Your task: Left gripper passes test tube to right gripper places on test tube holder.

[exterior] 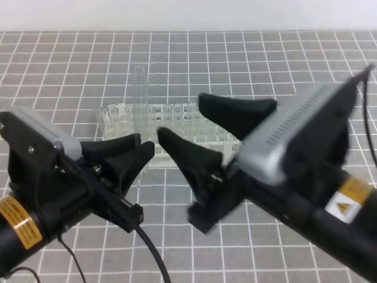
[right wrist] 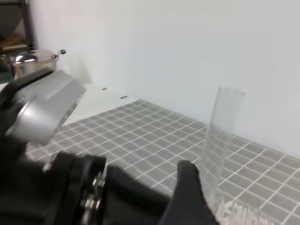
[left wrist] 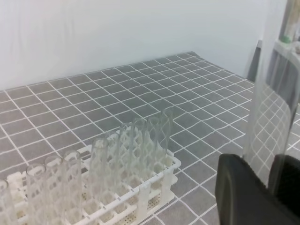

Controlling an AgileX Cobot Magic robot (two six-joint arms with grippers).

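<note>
One upright test tube point(exterior: 139, 88) clamped in the left pincer point(exterior: 138, 150), beside the wide-apart right pincer point(exterior: 197, 127).

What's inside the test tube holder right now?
The test tube holder holds several clear tubes standing upright in its holes. In the high view, the left gripper and right gripper cover its front rows.
</note>
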